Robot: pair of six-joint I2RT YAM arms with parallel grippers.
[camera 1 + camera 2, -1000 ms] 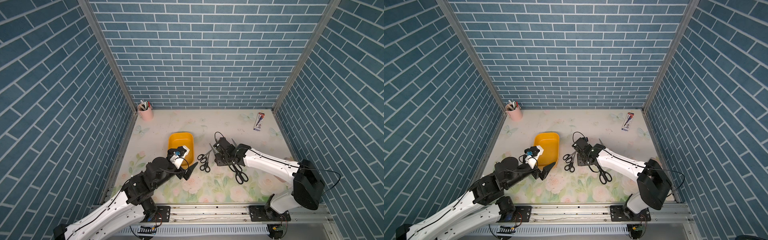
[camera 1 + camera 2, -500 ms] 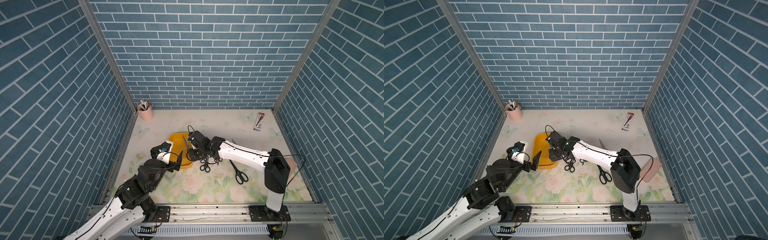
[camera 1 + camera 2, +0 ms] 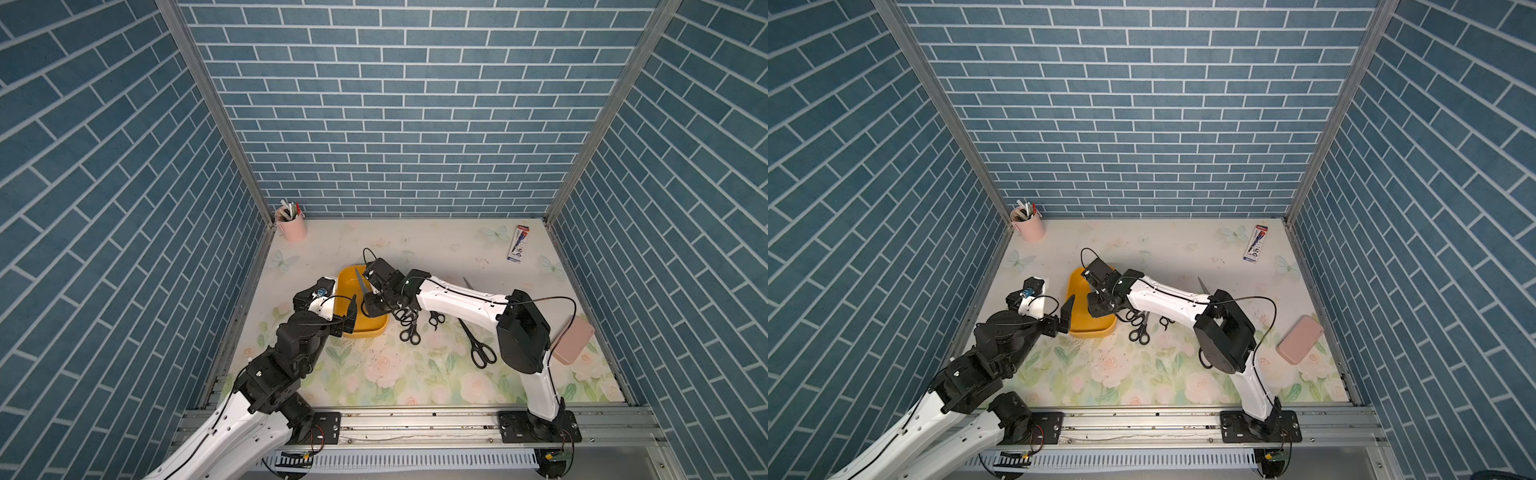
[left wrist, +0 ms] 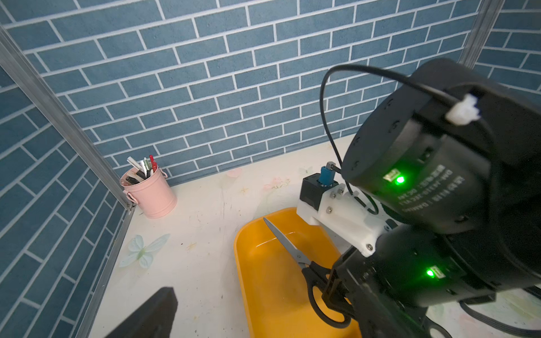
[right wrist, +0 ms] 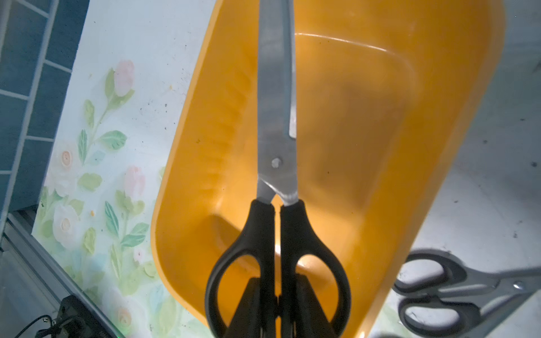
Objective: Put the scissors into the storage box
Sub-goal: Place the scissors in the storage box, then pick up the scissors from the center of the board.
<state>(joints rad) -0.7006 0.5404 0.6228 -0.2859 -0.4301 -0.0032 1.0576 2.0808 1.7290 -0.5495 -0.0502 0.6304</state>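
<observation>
1. Left tool (image 3: 338, 311): jaws spread wide apart, just beside shallow yellow-orange plastic storage box (image 3: 368, 332).
2. Right tool (image 5: 278, 292): pinches black-handled, steel-bladed scissors (image 5: 276, 117), blades closed, above the box.
3. More black-handled scissors (image 3: 409, 328) lie on floral tabletop (image 3: 415, 374).

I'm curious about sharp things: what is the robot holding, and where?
The right gripper pinches black-handled steel scissors by the handles, between the two loops.
</observation>
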